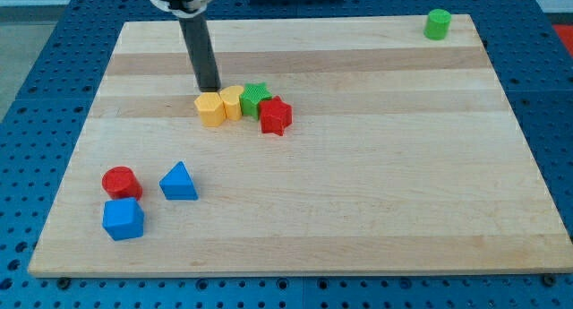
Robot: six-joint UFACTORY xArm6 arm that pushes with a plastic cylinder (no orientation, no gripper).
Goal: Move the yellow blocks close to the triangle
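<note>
Two yellow blocks sit side by side in the upper middle of the board: a yellow hexagon on the left and a yellow rounded block touching its right side. My tip stands just above the yellow hexagon, at its upper edge. A blue triangle lies far off at the lower left. A green star touches the right yellow block, and a red star sits against the green star's lower right.
A red cylinder and a blue cube sit left of and below the triangle. A green cylinder stands at the board's top right corner. The wooden board rests on a blue perforated table.
</note>
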